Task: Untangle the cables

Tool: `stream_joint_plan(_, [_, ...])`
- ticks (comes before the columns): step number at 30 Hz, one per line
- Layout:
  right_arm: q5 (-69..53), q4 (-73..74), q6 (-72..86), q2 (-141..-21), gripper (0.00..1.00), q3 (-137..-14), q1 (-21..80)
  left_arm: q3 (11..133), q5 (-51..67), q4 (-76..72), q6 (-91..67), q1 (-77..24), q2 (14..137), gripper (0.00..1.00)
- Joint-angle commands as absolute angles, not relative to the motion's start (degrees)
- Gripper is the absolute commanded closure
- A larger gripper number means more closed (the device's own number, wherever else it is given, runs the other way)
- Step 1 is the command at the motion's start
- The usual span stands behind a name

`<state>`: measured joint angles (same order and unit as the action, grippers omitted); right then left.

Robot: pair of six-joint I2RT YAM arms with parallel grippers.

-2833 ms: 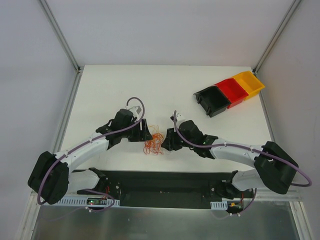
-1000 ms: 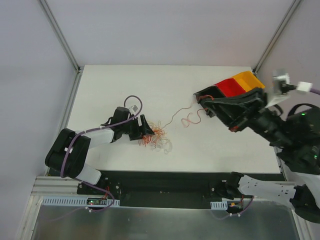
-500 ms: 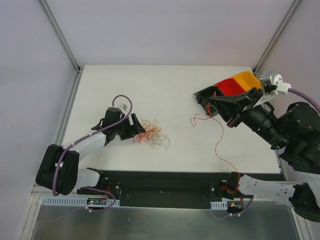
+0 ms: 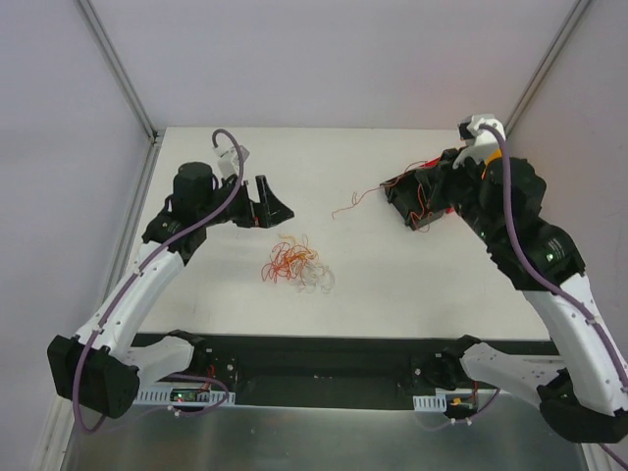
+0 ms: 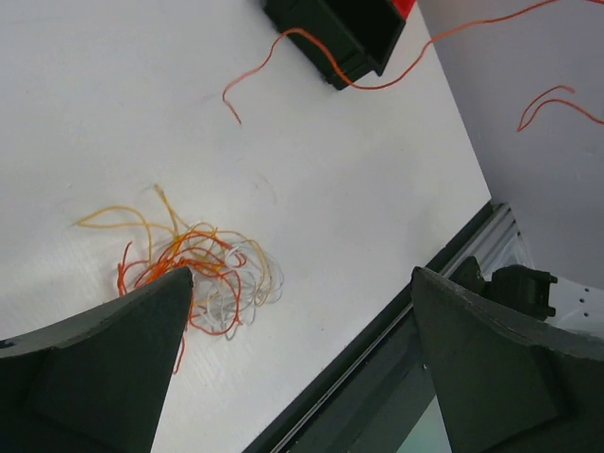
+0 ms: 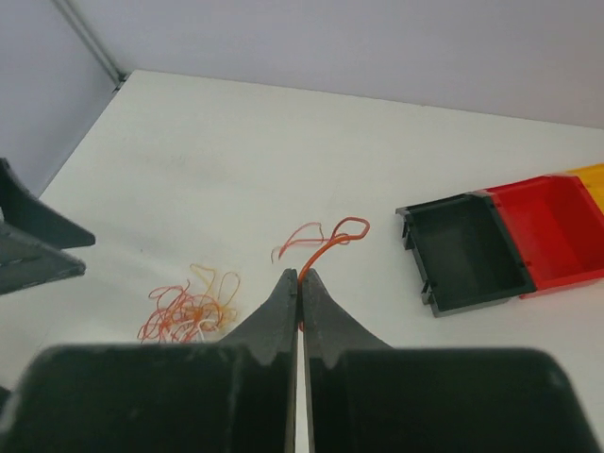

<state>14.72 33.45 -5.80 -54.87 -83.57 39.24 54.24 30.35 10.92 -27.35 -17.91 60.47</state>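
The cables are a small tangle [image 4: 294,263] of orange, yellowish and whitish strands lying flat on the white table. The tangle also shows in the left wrist view [image 5: 200,274] and the right wrist view [image 6: 189,307]. My left gripper [image 4: 275,206] is open and empty, raised above and just beyond the tangle [image 5: 302,283]. My right gripper [image 4: 420,199] is shut on a single orange strand [image 6: 332,236] and holds it in the air near the black bin. The strand's free end [image 4: 343,208] hangs to the left, apart from the tangle.
A black bin [image 4: 417,196], a red bin [image 6: 552,231] and a yellow bin [image 6: 595,179] stand in a row at the table's far right. The black rail [image 4: 324,358] runs along the near edge. Walls close in on both sides.
My right gripper pulled one orange strand out of the tangle and carried it up to the bins. My left gripper opened fully and rose almost straight up.
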Motion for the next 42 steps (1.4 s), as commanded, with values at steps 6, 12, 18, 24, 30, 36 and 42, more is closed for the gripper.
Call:
stream_joint_plan(6, [-5.9, 32.4, -0.4, -68.9, 0.99, -101.0, 19.2, 68.6, 41.6, 17.9, -16.2, -17.3, 72.9, 0.01])
stream_joint_plan(12, [-8.1, 34.3, -0.8, -74.6, 0.99, -109.2, 13.7, 64.9, 44.2, 17.9, -15.3, -15.3, 74.5, 0.02])
stream_joint_plan(18, [-9.8, 32.9, -1.1, -75.8, 0.99, -109.9, 8.3, 63.2, 42.8, 17.9, -15.1, -12.5, 73.9, 0.02])
stream_joint_plan(24, [-13.4, 30.9, -0.2, -81.6, 0.99, -113.6, 5.1, 62.5, 43.4, 17.9, -15.0, -11.5, 73.7, 0.03])
stream_joint_plan(30, [-16.0, 28.7, 2.9, -86.1, 0.99, -116.1, 4.1, 62.6, 43.5, 17.9, -15.0, -10.2, 73.7, 0.02])
stream_joint_plan(36, [-16.2, 30.7, 3.0, -90.2, 0.99, -125.9, 3.9, 62.7, 44.6, 17.9, -15.3, -9.4, 73.8, 0.03])
stream_joint_plan(42, [-16.4, 30.5, 3.1, -91.2, 0.99, -126.7, 3.3, 62.5, 44.5, 17.9, -15.1, -9.2, 73.9, 0.02])
